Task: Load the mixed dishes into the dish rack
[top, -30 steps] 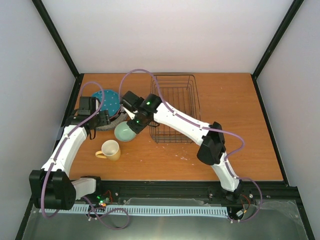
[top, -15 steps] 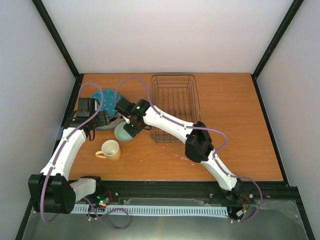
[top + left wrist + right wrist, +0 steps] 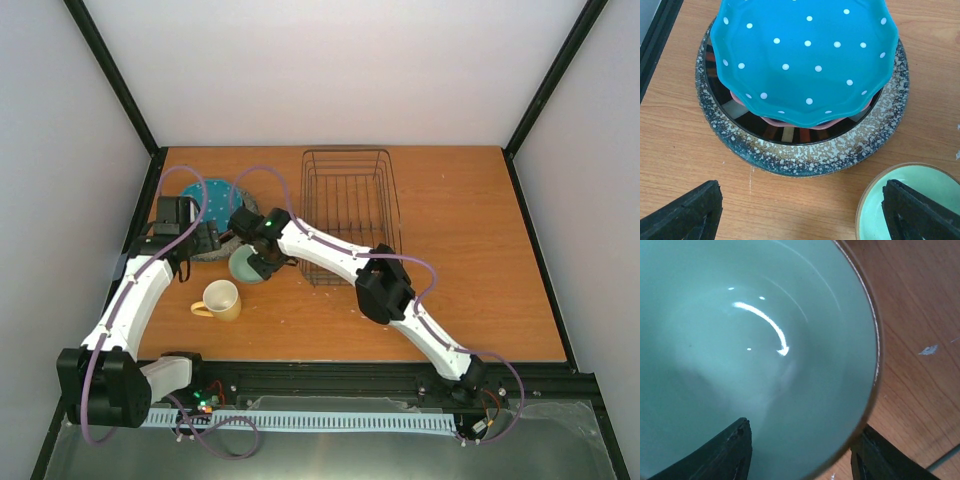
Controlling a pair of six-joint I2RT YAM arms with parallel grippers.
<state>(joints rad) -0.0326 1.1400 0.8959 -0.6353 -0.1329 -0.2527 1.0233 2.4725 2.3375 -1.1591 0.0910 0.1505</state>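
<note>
Right hand (image 3: 799, 456) straddles the rim of the pale green glazed bowl (image 3: 740, 350), jaws apart.
Left hand (image 3: 802, 212) gapes wide and empty at frame bottom, below the blue white-dotted scalloped plate (image 3: 805, 55).

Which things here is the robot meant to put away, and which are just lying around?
For the job: yellow mug, green bowl, blue dotted plate, pink plate, grey speckled plate, dish rack.
Just there: table, white fleck.
</note>
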